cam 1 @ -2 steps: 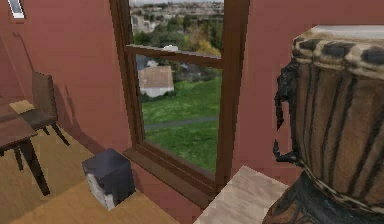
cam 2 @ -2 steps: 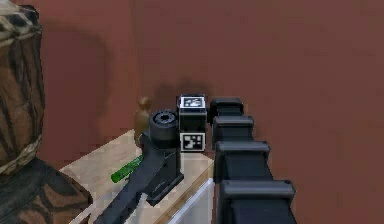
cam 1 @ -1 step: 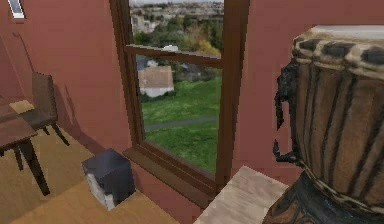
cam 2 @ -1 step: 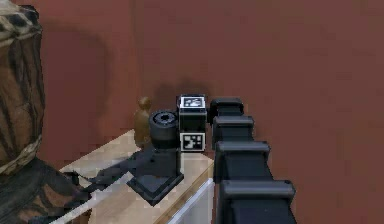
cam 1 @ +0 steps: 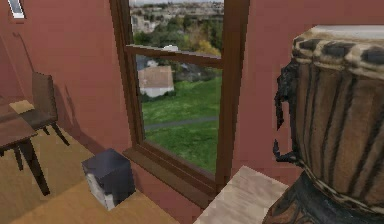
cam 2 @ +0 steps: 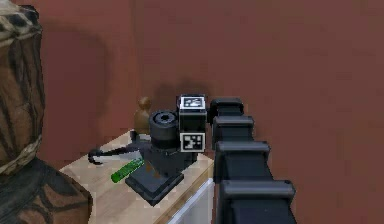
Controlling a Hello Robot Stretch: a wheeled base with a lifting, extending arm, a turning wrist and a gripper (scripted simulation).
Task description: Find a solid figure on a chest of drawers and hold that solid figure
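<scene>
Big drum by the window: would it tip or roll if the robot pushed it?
Probably hard to tip: the drum looks wide and bulky, so likely heavy. Its flared foot stands on the wooden top, which should steady it. Upright, it shouldn't roll.

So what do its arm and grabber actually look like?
The arm is a black square bar built of stepped, boxy segments. Near its end sit two white squares with black marks. The gripper has a dark rounded body and two thin dark fingers.
</scene>
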